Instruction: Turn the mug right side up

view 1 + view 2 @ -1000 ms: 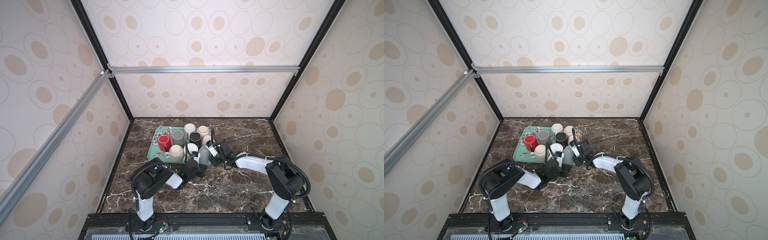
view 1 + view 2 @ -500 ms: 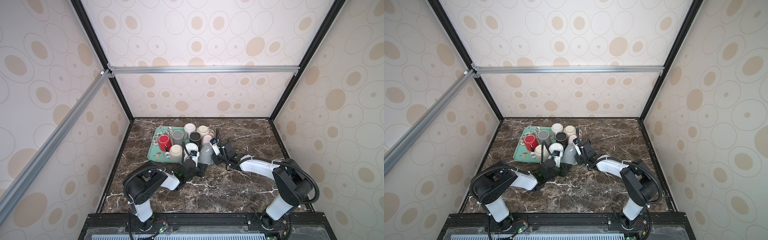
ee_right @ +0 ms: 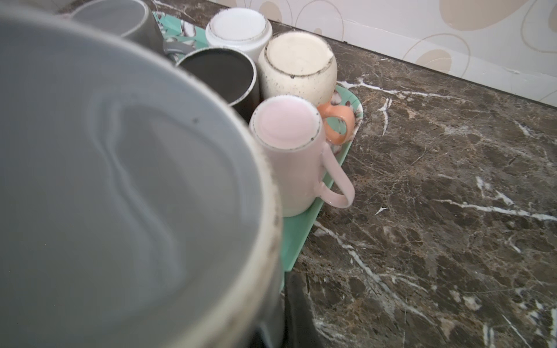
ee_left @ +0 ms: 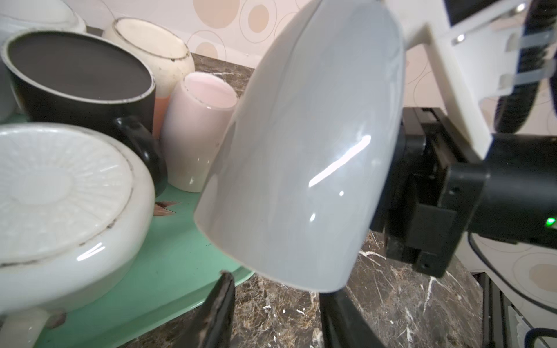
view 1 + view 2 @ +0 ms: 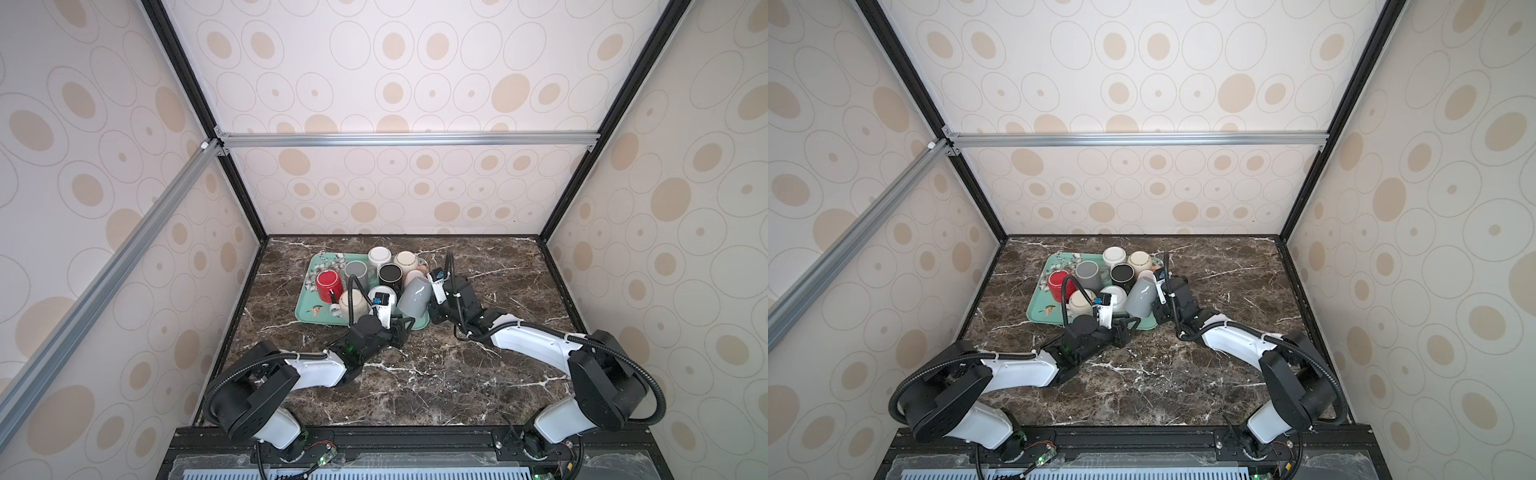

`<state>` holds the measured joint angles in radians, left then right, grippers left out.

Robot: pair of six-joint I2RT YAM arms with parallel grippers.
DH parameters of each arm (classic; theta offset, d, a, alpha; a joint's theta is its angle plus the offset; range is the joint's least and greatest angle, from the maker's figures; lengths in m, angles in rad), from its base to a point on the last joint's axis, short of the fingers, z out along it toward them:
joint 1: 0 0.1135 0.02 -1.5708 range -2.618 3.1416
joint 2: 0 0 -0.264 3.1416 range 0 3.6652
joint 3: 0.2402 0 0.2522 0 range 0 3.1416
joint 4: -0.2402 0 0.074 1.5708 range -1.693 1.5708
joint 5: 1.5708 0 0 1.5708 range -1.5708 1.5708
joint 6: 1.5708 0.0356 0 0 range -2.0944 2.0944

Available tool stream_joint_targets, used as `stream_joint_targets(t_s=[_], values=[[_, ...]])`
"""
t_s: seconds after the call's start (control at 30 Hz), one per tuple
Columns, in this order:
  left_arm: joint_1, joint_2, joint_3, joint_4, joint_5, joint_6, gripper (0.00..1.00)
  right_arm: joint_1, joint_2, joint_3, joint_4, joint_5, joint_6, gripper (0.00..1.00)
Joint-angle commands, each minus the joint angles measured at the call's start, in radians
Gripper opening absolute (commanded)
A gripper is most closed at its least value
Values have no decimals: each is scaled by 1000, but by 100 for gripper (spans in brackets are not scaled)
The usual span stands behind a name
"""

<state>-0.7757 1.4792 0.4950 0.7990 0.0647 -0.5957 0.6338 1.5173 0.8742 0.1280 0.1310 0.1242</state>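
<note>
One grey mug (image 5: 414, 297) tilts mouth-down, pinched by the right jaws; left jaws spread near its rim.

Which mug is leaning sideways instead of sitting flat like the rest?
The light grey mug, gripped by the right end effector over the near right corner of the green tray. It leans at a slant; every other mug sits flat, bottom up.

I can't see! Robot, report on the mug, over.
Right gripper shut on grey mug. Mug raised, tilted, mouth down. Left gripper open below. Pink mug close beside.
</note>
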Motion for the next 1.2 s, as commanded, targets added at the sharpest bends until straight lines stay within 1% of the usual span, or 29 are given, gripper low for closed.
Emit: stream_joint_targets(t_s=[0.0, 0.2, 0.33, 0.43, 0.53, 0.6, 0.73, 0.87, 1.07, 1.17], values=[[3, -66, -3, -33, -25, 42, 50, 5, -56, 33, 80, -14, 91, 0], [3, -236, -23, -122, -77, 116, 58, 4, -89, 103, 65, -70, 159, 0], [4, -398, -45, -179, -108, 185, 65, 3, -91, 164, 40, -123, 211, 0], [4, -502, -64, -182, -94, 208, 68, 3, -88, 201, 13, -144, 271, 0], [9, -561, -76, -140, -46, 184, 70, 3, -88, 216, 13, -178, 333, 0], [10, -570, -70, -103, 0, 159, 70, 2, -88, 220, 23, -211, 376, 0], [20, -529, -24, -41, 93, 95, 70, 2, -86, 220, 45, -287, 459, 0], [48, -484, 14, 3, 135, 39, 70, 2, -94, 207, 66, -350, 520, 0], [128, -433, 10, 167, 208, -91, 67, 1, -121, 174, 78, -387, 561, 0], [137, -398, 38, 188, 248, -109, 65, 3, -126, 161, 76, -392, 564, 0]])
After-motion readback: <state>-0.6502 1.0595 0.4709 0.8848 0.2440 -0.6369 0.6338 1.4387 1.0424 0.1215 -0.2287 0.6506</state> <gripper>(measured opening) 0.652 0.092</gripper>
